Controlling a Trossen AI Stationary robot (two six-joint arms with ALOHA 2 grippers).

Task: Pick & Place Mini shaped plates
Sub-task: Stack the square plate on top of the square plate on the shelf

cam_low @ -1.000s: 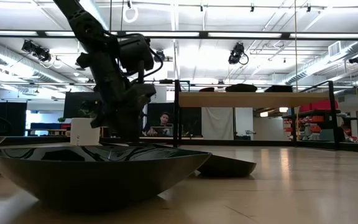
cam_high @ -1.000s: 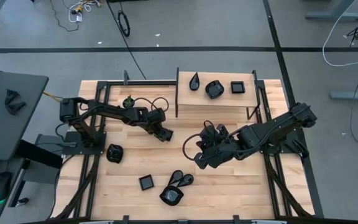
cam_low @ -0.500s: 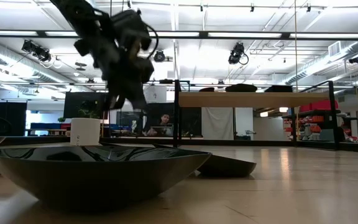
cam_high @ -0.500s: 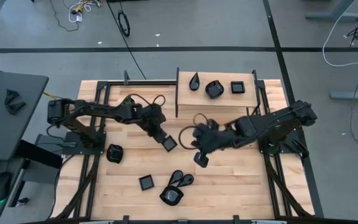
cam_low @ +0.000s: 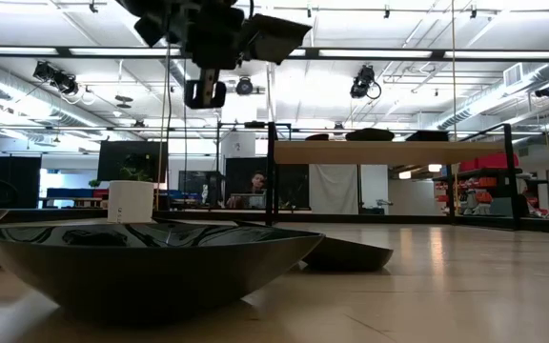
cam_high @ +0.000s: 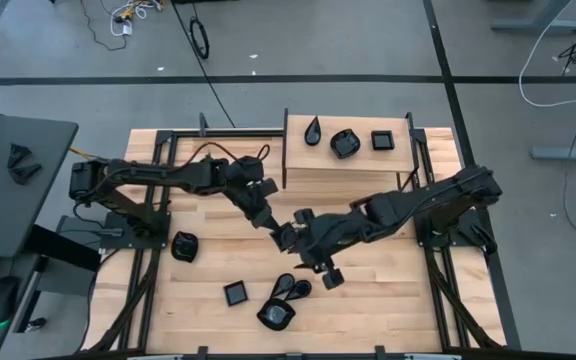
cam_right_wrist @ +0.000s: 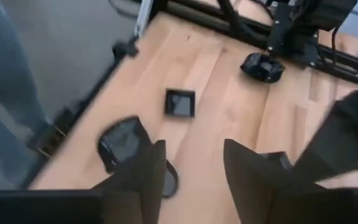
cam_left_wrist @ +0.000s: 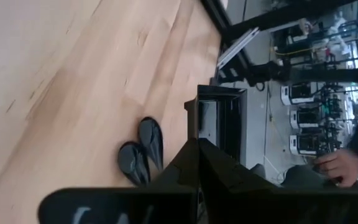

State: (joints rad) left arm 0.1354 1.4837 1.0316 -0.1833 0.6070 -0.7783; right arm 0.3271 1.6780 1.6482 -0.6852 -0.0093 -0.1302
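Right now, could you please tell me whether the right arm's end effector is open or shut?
The right end effector is open: its two dark fingers stand apart, light wooden table showing between them, nothing gripped.

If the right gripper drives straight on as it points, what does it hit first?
Probably bare tabletop: the open right gripper aims at wood short of the square plate; depth unclear.

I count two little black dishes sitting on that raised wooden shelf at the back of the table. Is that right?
Not quite. The raised wooden shelf at the back of the table holds three little black dishes, not two: a teardrop dish, a rounded dish and a square dish. The high view shows all three side by side.
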